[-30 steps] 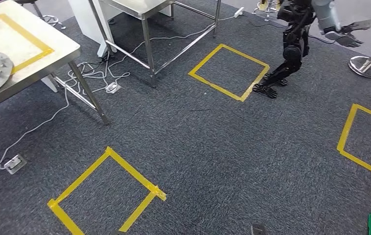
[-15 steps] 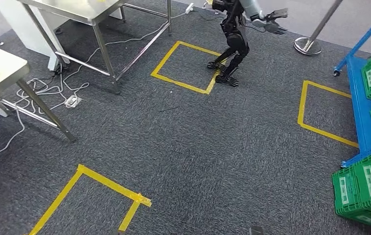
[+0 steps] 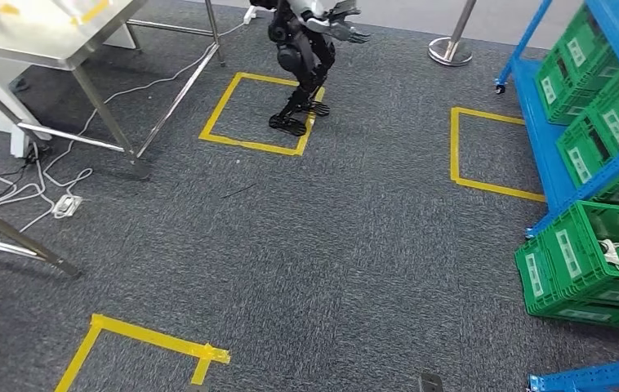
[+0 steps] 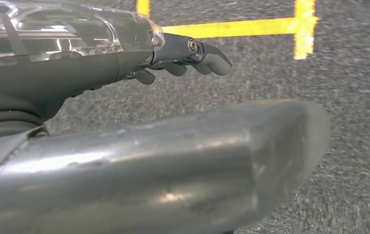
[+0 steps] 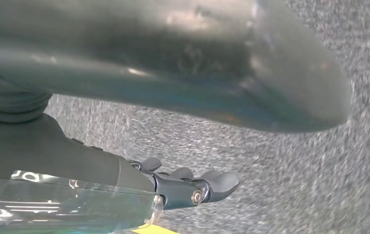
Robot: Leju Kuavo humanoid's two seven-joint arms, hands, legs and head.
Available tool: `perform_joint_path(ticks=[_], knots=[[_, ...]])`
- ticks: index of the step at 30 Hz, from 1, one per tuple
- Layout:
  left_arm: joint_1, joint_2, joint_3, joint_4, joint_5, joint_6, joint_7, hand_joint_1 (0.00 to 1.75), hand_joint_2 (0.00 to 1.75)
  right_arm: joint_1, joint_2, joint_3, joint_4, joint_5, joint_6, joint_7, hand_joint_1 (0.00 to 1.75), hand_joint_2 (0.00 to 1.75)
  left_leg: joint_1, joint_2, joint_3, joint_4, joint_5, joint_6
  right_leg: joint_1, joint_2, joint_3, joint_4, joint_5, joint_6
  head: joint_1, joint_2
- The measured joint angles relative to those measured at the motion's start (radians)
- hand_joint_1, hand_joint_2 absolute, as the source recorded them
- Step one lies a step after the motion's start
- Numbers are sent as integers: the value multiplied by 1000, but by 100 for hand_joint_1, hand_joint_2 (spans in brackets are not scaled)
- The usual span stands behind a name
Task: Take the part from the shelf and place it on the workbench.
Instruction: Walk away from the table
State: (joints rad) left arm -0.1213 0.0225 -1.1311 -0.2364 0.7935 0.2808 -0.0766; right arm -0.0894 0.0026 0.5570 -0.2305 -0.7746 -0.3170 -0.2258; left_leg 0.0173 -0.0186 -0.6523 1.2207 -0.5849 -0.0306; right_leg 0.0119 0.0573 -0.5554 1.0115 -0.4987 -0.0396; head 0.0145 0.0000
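The left hand [image 4: 163,146] hangs above grey carpet [image 3: 331,245], holding nothing. Its thick grey thumb is extended in the foreground, and its dark fingers [image 4: 197,56] are stretched out and apart from the thumb. The right hand [image 5: 173,122] hangs the same way over the carpet, thumb extended, fingers [image 5: 207,187] lightly curled at the tips and well apart from the thumb, with nothing between them.

In the head view, a blue shelf [image 3: 547,155] stands at the right edge, loaded with green crates [image 3: 592,261]. One low crate holds small white items; whether any is the part cannot be told. Yellow tape squares [image 3: 257,110] mark the carpet. A second, dark-legged robot [image 3: 302,57] stands at one square's edge. A steel workbench [image 3: 37,37] stands at the upper left, with white cables [image 3: 20,192] trailing beneath.
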Motion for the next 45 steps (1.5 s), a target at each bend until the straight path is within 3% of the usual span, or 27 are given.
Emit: perform_joint_path(ticks=[2, 4, 6, 7, 8, 10, 12, 13, 14, 17, 19, 21, 23, 25, 27, 28, 29, 30, 32, 34, 35, 37, 39, 41, 43, 44, 45], knots=[[0, 1, 0, 0, 0, 0, 3, 0, 0, 0, 0, 0, 0, -1, 0, 0, 0, 0, 5, -57, 44, -116, 68, 3, -2, 27, 4, 8, -10, 8, -6, 0], [0, 1, 0, 0, 0, 0, 5, 0, 0, -3, 1, 0, 1, -2, 0, 0, 0, 0, 7, -92, 68, -170, 74, 6, -7, 53, -2, 13, -15, 20, -11, 0], [0, 1, 0, 0, 0, 0, 6, 0, 0, -2, 1, 1, 1, -3, -1, 0, 0, 0, 4, -69, 77, -183, 69, 12, -13, 77, -8, 12, -15, 33, -15, 0], [-1, 2, 0, 0, 0, 0, 5, 0, 0, -1, 1, 1, 1, -3, -2, 0, 0, 0, 4, -54, 82, -188, 69, 17, -13, 67, -11, 18, -20, 38, -14, 0], [-1, 1, 0, -1, 0, 1, 3, 0, 0, -1, 2, 1, 1, -5, -3, 0, 0, 0, 4, -36, 87, -194, 68, 22, -13, 44, -21, 37, -32, 43, -11, 0], [0, 0, 0, 0, 0, 1, 1, 0, 0, -5, 2, 1, 0, -9, -4, 0, 0, 0, 2, 4, 98, -200, 63, 31, -11, -22, -71, 136, -82, 55, 0, 0], [3, 0, 0, 0, 0, 0, 1, 0, 0, -7, 3, 4, 0, -11, -4, 0, 0, 0, -2, 45, 107, -200, 54, 34, -16, -48, -138, 256, -125, 65, 6, 0], [3, 0, 0, 0, 0, 0, 2, 0, 0, -5, 3, 6, 0, -12, -4, 0, 0, 0, -2, 61, 111, -200, 49, 33, -18, -52, -154, 282, -123, 67, 7, 0], [2, 1, 0, 0, 0, 0, 3, 0, 0, -1, 3, 8, 0, -13, -5, 0, 0, 0, -2, 75, 116, -200, 44, 32, -20, -55, -151, 270, -101, 68, 9, 0], [-2, 0, 0, 0, 0, -2, 5, 0, 0, 4, 2, 11, 2, -14, -6, 0, 0, 0, -4, 104, 135, -201, 28, 23, -16, -93, -69, 93, -3, 61, 19, 0], [-5, -1, 0, 0, 0, -3, 6, 0, 0, 0, 2, 14, 2, -15, -6, 0, 0, 0, -7, 117, 142, -203, 21, 13, -7, -120, -36, 26, 8, 47, 24, 0], [-6, -2, -1, 0, 0, -3, 8, 0, 0, 0, 2, 17, 2, -17, -6, 1, 0, 0, -8, 128, 149, -208, 17, 2, -2, -114, -31, 18, 1, 32, 24, 0], [-7, -2, -2, -1, 0, -3, 8, 0, 0, 3, 2, 18, 3, -19, -6, 2, 0, 0, -4, 84, 148, -191, -1, -7, -5, -99, -22, 5, 2, 19, 22, 0], [-6, -2, -2, -1, -1, -3, 8, 0, 0, -1, 2, 18, 4, -21, -6, 3, 0, 0, 0, 20, 103, -99, -48, -9, -8, -80, -13, -4, 4, 7, 17, 0], [-2, -2, -2, -1, -1, -3, 9, 0, 0, -6, 2, 18, 4, -21, -5, 3, 0, 0, 0, 8, 26, 30, -92, -9, -6, -53, -10, -4, 1, 0, 11, 0], [-1, -2, -2, -1, -1, -3, 9, 0, 0, -6, 2, 19, 4, -21, -5, 3, 0, 0, 0, 9, -3, 65, -91, -9, -4, -38, -7, -4, -2, -1, 9, 0], [0, -2, -2, -1, -1, -3, 9, 0, 0, -4, 3, 19, 4, -21, -5, 3, 0, 0, 0, 10, -16, 67, -69, -9, -4, -22, -2, -3, -4, -1, 8, 0], [0, -1, -2, -1, 0, -3, 9, 0, 0, -3, 3, 19, 4, -21, -5, 3, 0, 0, 0, 6, -10, 32, -29, -7, -4, -6, 3, -2, -8, 1, 6, 0], [0, -1, -2, -1, -1, -3, 9, 0, 0, -1, 3, 19, 4, -21, -5, 3, 0, 0, 4, -43, 31, -87, 54, -4, -5, 23, 13, 5, -19, 9, 3, 0], [0, 0, -2, -1, -1, -3, 9, 0, 0, -4, 3, 19, 4, -21, -4, 4, 0, 0, 7, -89, 65, -166, 75, 0, -11, 51, 11, 12, -27, 21, 1, 0], [0, 0, -2, -1, 0, -3, 10, 0, 0, -4, 3, 19, 4, -21, -4, 4, 0, 0, 6, -92, 72, -175, 67, 3, -14, 64, 7, 11, -28, 28, 1, 0], [-1, 1, -2, 0, 0, -3, 9, 0, 0, -3, 2, 21, 4, -21, -4, 4, 0, 0, 3, -63, 82, -188, 64, 13, -20, 82, 3, 8, -28, 40, 0, 0], [-2, 1, -2, -1, -1, -3, 9, 0, 0, -3, 3, 24, 4, -21, -5, 4, 0, 0, 4, -28, 95, -201, 64, 23, -17, 41, -15, 44, -51, 50, 8, 0], [1, 1, -2, 0, -1, -3, 8, 0, 0, -7, 4, 25, 4, -21, -5, 4, 0, 0, 2, 13, 107, -207, 58, 30, -16, -26, -72, 154, -104, 60, 23, 0], [3, 2, -2, 0, -1, -3, 8, 0, 0, -8, 4, 26, 4, -22, -5, 4, 0, 0, 0, 50, 114, -207, 49, 31, -19, -52, -135, 269, -143, 68, 29, 0], [3, 2, -2, 0, -1, -3, 8, 0, 0, -4, 4, 26, 4, -22, -5, 4, 0, 0, -1, 64, 118, -207, 45, 30, -20, -55, -150, 291, -139, 69, 29, 0], [2, 1, -2, 0, -1, -3, 8, 0, 0, 0, 3, 26, 4, -23, -5, 4, 0, 0, -1, 76, 123, -207, 40, 29, -21, -57, -147, 278, -117, 69, 30, 0]])
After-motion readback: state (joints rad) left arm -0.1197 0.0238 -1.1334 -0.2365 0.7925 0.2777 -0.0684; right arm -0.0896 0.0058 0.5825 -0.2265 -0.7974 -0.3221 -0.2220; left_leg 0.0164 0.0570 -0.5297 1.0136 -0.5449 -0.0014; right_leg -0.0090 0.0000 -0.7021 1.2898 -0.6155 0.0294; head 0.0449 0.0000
